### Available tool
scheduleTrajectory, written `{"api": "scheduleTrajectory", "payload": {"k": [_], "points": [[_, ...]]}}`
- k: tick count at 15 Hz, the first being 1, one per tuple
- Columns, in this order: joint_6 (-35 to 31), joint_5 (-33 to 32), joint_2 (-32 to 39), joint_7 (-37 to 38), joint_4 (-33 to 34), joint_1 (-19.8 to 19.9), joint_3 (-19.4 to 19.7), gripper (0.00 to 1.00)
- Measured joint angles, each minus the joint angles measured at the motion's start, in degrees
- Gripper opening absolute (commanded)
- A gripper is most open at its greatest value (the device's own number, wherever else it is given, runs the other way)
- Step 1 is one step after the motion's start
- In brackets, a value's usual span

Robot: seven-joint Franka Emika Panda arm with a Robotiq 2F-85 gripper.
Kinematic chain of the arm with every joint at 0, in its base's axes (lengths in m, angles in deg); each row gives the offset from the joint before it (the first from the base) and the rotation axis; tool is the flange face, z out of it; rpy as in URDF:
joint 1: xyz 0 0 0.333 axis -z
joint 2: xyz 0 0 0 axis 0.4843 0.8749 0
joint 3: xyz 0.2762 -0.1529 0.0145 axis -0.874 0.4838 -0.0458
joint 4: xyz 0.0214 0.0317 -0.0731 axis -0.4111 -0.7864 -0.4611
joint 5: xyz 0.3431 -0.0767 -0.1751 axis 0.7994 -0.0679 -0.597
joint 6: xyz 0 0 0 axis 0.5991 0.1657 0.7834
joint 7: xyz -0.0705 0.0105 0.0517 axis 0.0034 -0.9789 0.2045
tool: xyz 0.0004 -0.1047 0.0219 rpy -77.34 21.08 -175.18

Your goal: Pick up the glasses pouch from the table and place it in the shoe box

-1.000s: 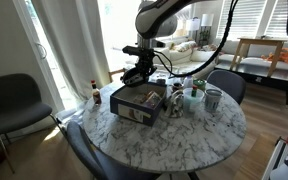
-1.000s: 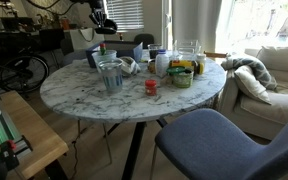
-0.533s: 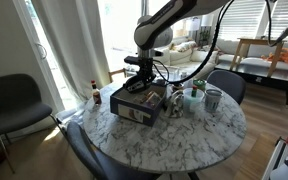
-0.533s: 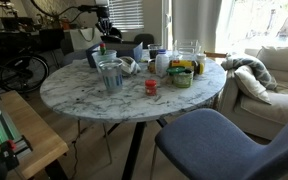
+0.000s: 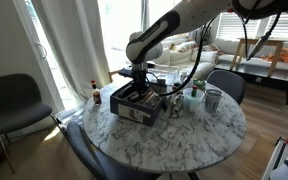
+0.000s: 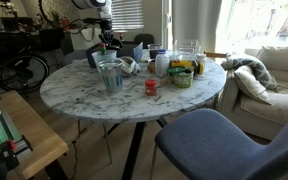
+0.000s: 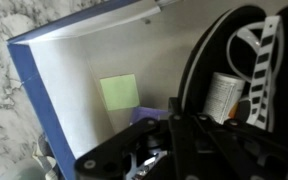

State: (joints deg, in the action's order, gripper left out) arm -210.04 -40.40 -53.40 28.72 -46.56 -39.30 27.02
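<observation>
"Did you see what the arm had just done?"

"Yes. In an exterior view the pincer had hung above the shoe box a second before. By then it had sunk until its tip was level with the box's rim or just inside it. The box had not stirred on the counter."

"And the glasses pouch?"

"It was in the pincer's grip. Nothing like it showed on the counter around the box. A small red-capped bottle and several cups and containers stood near the box."

"What about the camera across the room?"

"In an exterior view the pincer was far off and small, though plainly lower than half a second earlier. I couldn't make out more than that."

"And the wrist view?"

"It looked straight into the shoe box, at a pale inner wall with a blue edge. A green note lay on the box's floor, and a black thing with a pale rim filled the side away from the note. The pincer was a dark tangle at the bottom of the picture. Its jaws were clamped on the black thing, which was the pouch."

"So what did it mean?"

"I judged the carry finished and the arm at the point of release. With the pouch in its grip, letting go would have dropped it inside the box."
</observation>
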Motion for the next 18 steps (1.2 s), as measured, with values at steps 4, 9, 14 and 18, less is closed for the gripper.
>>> {"api": "scheduleTrajectory", "payload": {"k": [4, 9, 14, 18], "points": [[2.84, 1.17, 4.69, 0.76, 4.86, -0.96, -0.47, 0.01], [5.96, 1.94, 8.52, 1.79, 10.21, -1.97, -1.04, 0.45], [6.12, 1.94, 8.43, 1.34, 12.97, -2.58, -1.58, 0.82], [8.85, 1.21, 4.63, -3.66, 12.5, -2.58, -1.77, 1.0]]}}
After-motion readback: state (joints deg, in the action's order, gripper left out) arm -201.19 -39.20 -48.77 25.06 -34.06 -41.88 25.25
